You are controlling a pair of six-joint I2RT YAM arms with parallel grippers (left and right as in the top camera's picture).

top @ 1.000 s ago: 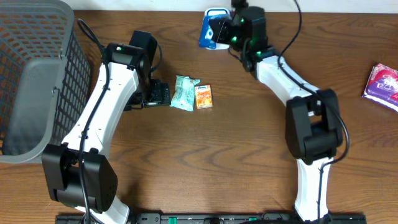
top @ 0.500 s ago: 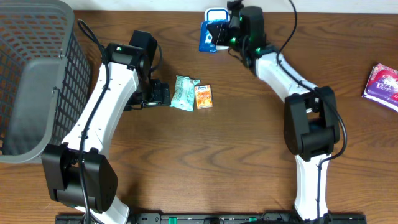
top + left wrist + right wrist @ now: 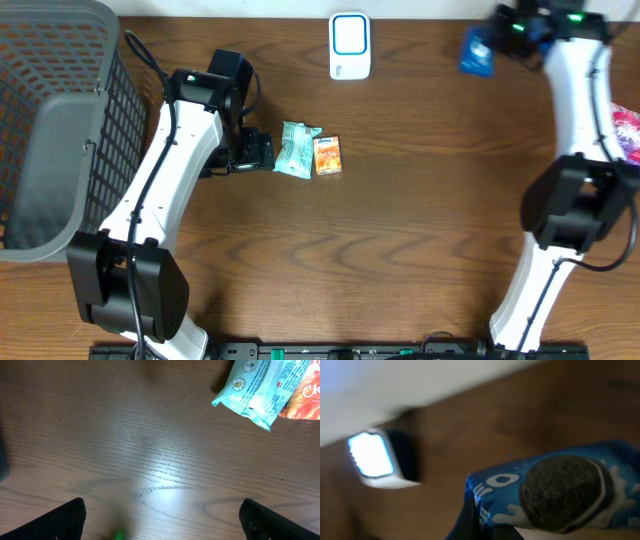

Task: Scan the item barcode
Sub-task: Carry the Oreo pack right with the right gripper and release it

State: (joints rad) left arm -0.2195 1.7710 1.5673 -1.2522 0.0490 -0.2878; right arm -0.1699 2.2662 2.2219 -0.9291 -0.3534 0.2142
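Grip comes first: your right gripper (image 3: 497, 38) is clamped on the blue cookie packet (image 3: 477, 52). It holds the packet above the desk's back edge, toward the right corner and well apart from the scanner (image 3: 349, 45), which stands at the middle of that same edge.

In the right wrist view the packet's cookie picture fills the lower frame and no barcode shows on that face. The scanner's lit window sits off to the left, so the two are not lined up.

If the scan is not yet registered, carry the packet along the back edge to the scanner. Roll the wrist until the barcode side faces the window squarely. Keep the wrapper flat, because a crease across the bars would likely spoil the read. Hold it steady just in front of the window rather than sweeping past.

Your left gripper (image 3: 262, 152) rests low over the desk with its jaws spread wide and nothing in them. It is just beside the teal packet (image 3: 296, 150), which touches the orange packet (image 3: 327, 157). Leave that arm parked so it cannot nudge either one.
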